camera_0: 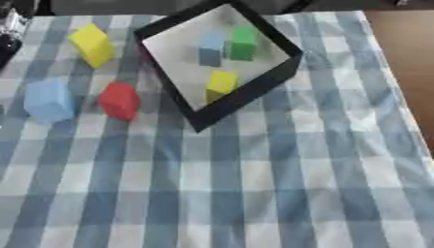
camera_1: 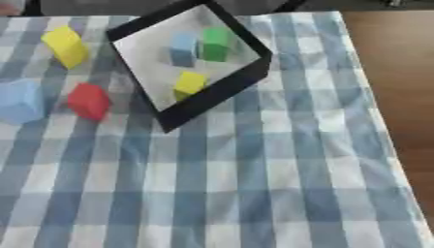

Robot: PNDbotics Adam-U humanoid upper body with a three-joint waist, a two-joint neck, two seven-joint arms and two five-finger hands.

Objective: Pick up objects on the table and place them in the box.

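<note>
No fingers show, so their state cannot be told. The box (camera_0: 254, 85) holds three blocks; its near wall perhaps hides part of the yellow block (camera_0: 221, 82).

Head stereo pair, looking steeply down, both eyes sharing checked table (camera_0: 254, 184) and box (camera_0: 254, 92)

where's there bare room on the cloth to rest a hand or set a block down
The checked tablecloth is bare below and right of the black-rimmed box. It is crowded at left: yellow block, blue block, red block.
</note>
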